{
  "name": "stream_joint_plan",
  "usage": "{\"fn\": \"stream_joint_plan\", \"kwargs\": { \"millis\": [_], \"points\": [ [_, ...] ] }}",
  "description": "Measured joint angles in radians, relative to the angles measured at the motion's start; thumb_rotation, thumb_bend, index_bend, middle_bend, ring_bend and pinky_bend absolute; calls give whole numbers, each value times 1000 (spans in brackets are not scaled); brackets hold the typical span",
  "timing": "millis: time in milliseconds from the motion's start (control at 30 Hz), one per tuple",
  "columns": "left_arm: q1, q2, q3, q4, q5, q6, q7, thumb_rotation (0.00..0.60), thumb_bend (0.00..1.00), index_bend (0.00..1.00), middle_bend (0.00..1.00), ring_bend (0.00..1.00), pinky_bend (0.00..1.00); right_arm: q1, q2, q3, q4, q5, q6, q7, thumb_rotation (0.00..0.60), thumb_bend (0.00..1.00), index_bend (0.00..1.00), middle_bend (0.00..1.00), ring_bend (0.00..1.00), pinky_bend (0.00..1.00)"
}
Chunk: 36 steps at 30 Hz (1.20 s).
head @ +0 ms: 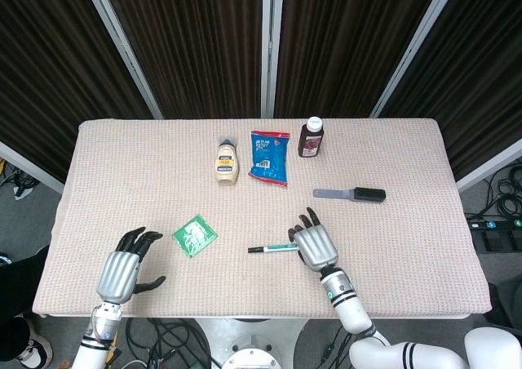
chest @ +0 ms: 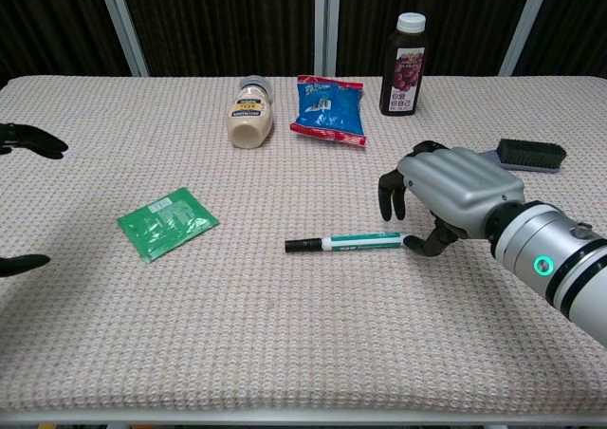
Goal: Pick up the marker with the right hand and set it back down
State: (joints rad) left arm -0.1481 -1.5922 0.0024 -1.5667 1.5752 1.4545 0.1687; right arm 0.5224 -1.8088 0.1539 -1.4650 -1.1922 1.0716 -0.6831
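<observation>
The marker (chest: 346,243), white and green with a black cap pointing left, lies flat on the woven table cover near the middle front, also seen as the marker (head: 273,247) in the head view. My right hand (chest: 442,195) hovers just over its right end, fingers apart and curled downward, the thumb tip close beside the marker's end; it holds nothing. In the head view my right hand (head: 312,241) sits right of the marker. My left hand (head: 124,265) hovers open near the front left edge; only its dark fingertips (chest: 28,144) show in the chest view.
A green sachet (chest: 167,222) lies left of the marker. At the back are a mayonnaise bottle on its side (chest: 249,124), a blue snack bag (chest: 328,109) and a dark juice bottle (chest: 402,64). A brush (head: 351,193) lies to the right.
</observation>
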Motion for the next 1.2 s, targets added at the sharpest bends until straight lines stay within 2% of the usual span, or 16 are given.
{"fn": "stream_joint_plan", "kwargs": {
  "millis": [333, 1200],
  "points": [
    [-1, 6, 7, -12, 4, -2, 2, 600, 85, 221, 207, 106, 156, 7, -31, -16, 20, -7, 26, 29, 600, 230, 487, 471, 183, 58],
    [0, 8, 11, 8, -22, -21, -55, 600, 84, 221, 207, 106, 156, 52, -95, -13, 64, 89, 24, -83, 600, 249, 488, 473, 186, 65]
  ]
}}
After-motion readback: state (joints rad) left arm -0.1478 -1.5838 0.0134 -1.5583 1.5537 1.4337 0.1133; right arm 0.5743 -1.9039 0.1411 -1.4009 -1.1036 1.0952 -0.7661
